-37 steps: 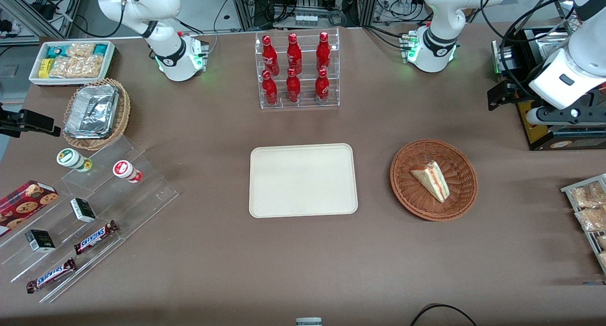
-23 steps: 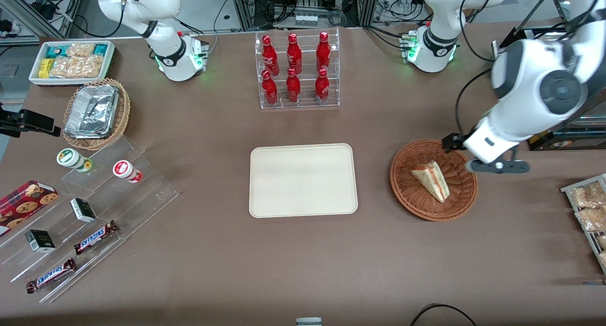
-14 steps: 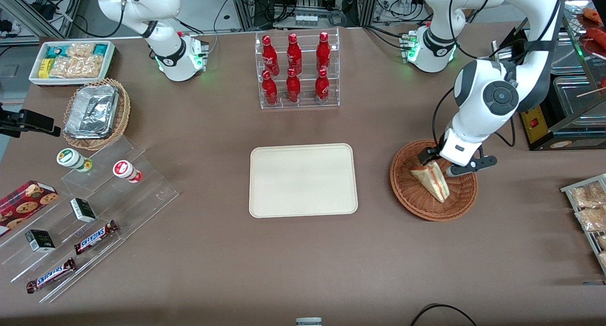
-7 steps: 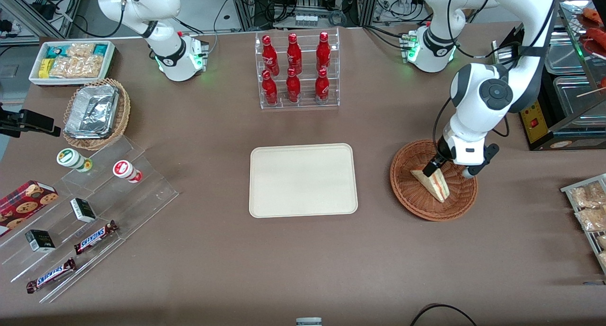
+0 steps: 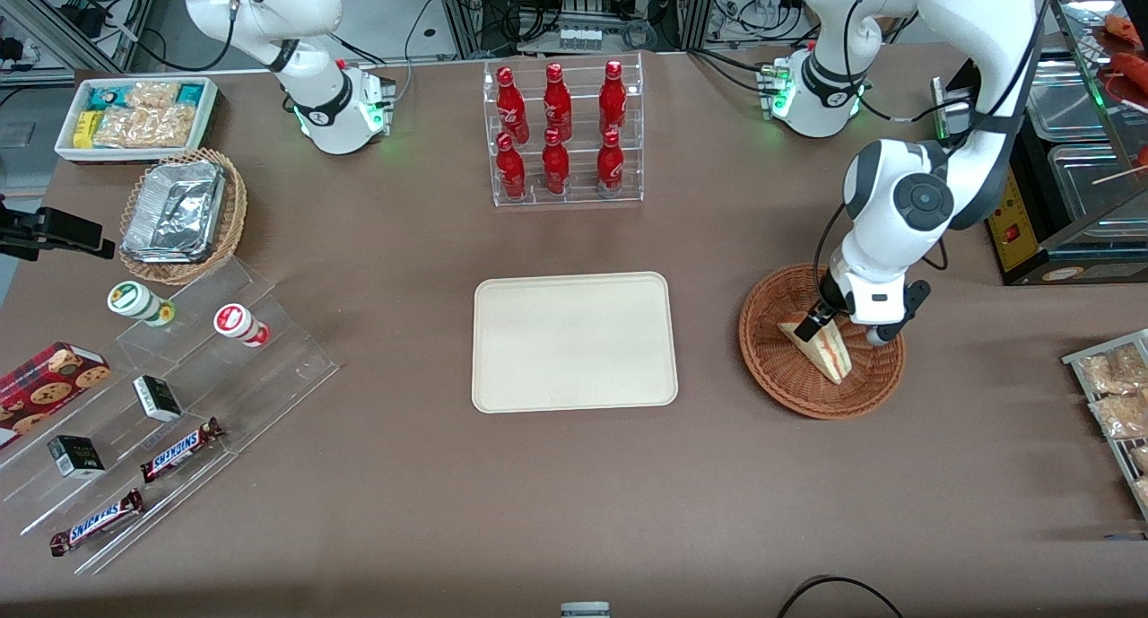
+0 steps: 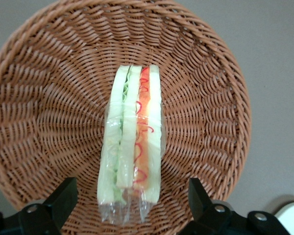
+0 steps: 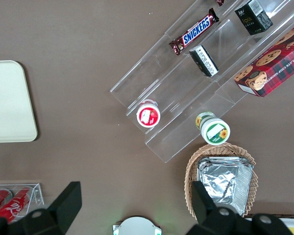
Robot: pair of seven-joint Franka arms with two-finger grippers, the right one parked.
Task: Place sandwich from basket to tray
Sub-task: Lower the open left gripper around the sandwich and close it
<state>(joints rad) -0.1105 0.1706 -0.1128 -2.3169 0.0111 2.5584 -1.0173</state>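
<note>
The sandwich [image 5: 823, 346] [image 6: 132, 147], a plastic-wrapped white-bread wedge with red, orange and green layers, lies in the reddish-brown woven basket [image 5: 805, 401] [image 6: 44, 103]. My gripper [image 5: 843, 329] [image 6: 132, 203] hangs low over the basket, open. One black finger [image 6: 63, 199] stands on each side of the sandwich's wide end, apart from it, the second finger [image 6: 202, 198] level with the first. The cream tray [image 5: 574, 342] [image 7: 7, 100] lies bare at the table's middle, a short way from the basket toward the parked arm's end.
A clear rack of red bottles [image 5: 560, 134] stands farther from the front camera than the tray. A tan basket of foil containers [image 5: 184, 214], a white snack bin [image 5: 134, 116] and an acrylic stepped shelf [image 5: 152, 403] sit toward the parked arm's end. Snack packets [image 5: 1117, 394] lie at the working arm's end.
My gripper came in from the working arm's end of the table, swung over the basket, turned and lowered until its open fingers straddle the sandwich. The sandwich has not moved.
</note>
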